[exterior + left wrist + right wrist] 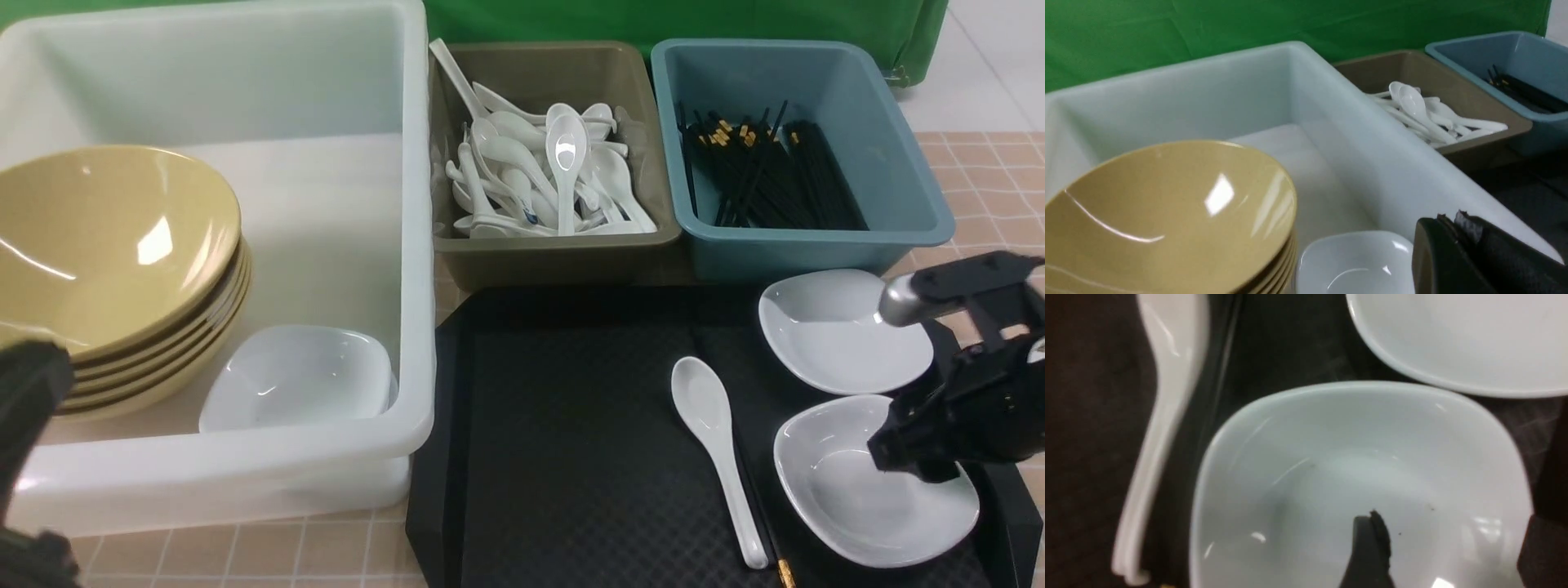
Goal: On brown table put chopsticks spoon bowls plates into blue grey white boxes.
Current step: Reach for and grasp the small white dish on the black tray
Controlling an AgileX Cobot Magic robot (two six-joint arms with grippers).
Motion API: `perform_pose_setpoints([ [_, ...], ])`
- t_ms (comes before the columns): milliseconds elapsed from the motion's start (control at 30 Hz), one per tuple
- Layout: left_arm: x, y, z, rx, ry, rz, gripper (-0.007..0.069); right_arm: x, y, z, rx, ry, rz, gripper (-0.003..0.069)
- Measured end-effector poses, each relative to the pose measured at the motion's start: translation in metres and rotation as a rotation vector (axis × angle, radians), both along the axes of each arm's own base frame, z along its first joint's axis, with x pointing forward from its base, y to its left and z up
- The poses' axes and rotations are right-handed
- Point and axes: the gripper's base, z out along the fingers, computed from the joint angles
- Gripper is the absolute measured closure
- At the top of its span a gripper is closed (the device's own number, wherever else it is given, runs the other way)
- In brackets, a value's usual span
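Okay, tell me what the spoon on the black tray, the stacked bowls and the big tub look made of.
Spoon: white, glossy, probably ceramic, though melamine is possible; smooth surface with bright highlights.
Stacked bowls: mustard-yellow, glossy, likely melamine or glazed ceramic; sharp reflections leave it open.
Big tub: whitish plastic, apparently, semi-gloss; thick, rounded, slightly translucent rim.

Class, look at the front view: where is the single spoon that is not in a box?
In the front view, the spoon lies on the black tray, right of its middle, beside a chopstick and left of the nearer plate.
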Motion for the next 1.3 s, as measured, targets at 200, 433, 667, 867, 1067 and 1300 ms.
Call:
perform_pose_setpoints([
  [200, -0.002, 0.006, -0.023, 0.03, -0.063, 0.069, 0.0623, 0.013, 0.003, -0.021, -0.001, 0.104, -0.005, 0.0186],
  [433, -0.004, 0.011, -0.028, 0.023, -0.16, 0.126, 0.0623, 0.014, 0.004, -0.011, 0.006, 0.136, 0.01, 0.0342],
  [667, -0.004, 0.012, -0.027, 0.022, -0.176, 0.133, 0.0623, 0.024, 0.001, 0.023, -0.042, -0.003, 0.037, 0.0323],
  [867, -0.004, 0.012, -0.027, 0.022, -0.176, 0.133, 0.0623, 0.033, -0.002, 0.01, -0.091, -0.005, 0.046, 0.0201],
  [1067, -0.004, 0.012, -0.027, 0.022, -0.176, 0.133, 0.0623, 0.04, -0.002, -0.011, -0.093, 0.053, 0.023, 0.0175],
  [1300, -0.004, 0.012, -0.027, 0.024, -0.176, 0.133, 0.0623, 0.035, -0.001, -0.016, -0.078, 0.143, -0.014, 0.0371],
])
